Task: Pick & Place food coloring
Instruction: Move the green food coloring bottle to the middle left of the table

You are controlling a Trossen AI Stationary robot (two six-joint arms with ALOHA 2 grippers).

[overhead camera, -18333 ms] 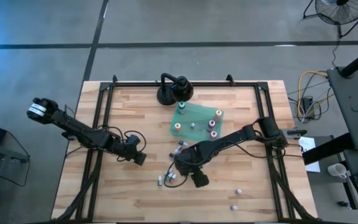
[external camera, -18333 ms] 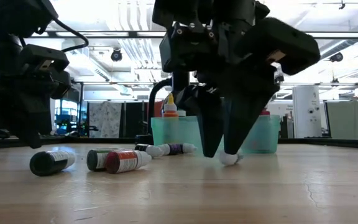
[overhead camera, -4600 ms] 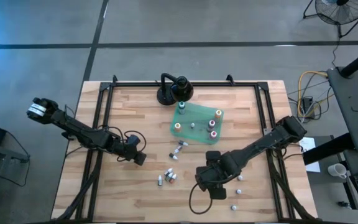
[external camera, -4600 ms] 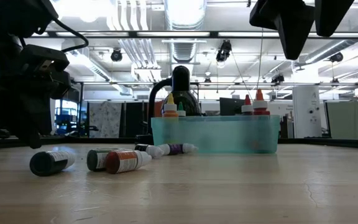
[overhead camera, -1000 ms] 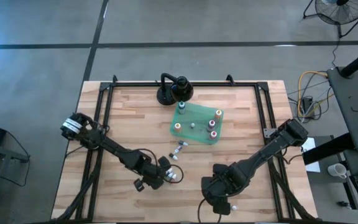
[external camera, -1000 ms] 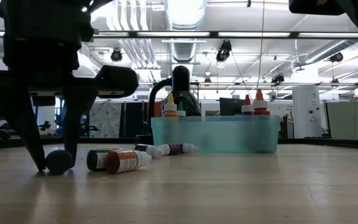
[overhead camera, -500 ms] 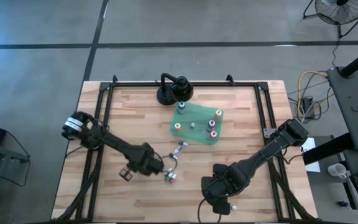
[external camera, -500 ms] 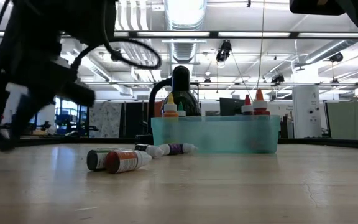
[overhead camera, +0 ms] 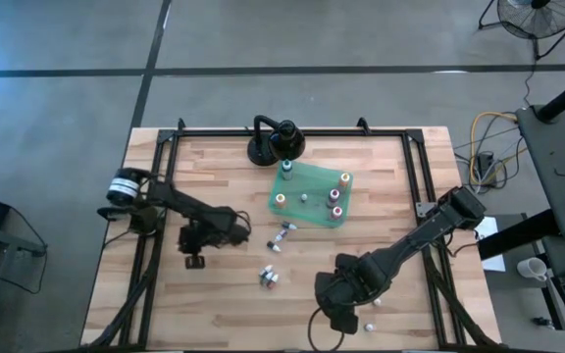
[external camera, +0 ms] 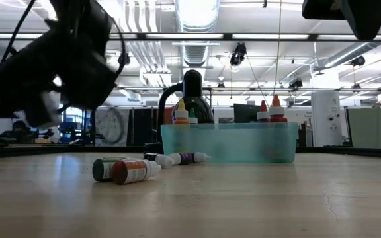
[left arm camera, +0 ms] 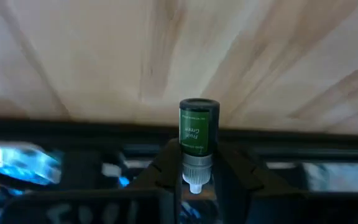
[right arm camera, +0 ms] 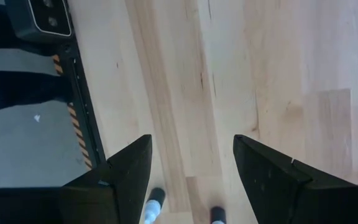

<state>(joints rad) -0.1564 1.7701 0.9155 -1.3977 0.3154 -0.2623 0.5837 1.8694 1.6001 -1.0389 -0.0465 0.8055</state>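
A black round-based stand (overhead camera: 274,140) sits at the far edge of the wooden worktop (overhead camera: 214,176). Just beside it lies a green square tray (overhead camera: 311,182). A fan (overhead camera: 539,18) stands on the grey floor beyond.

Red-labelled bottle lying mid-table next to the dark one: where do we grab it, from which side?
Grip the red-labelled bottle at its pale neck end, jaws straight down. It lies flat, and the dark bottle crowds its base, so the body probably lacks room; the neck sticks out clear. Left gripper is shut on the green bottle; use the open right gripper.
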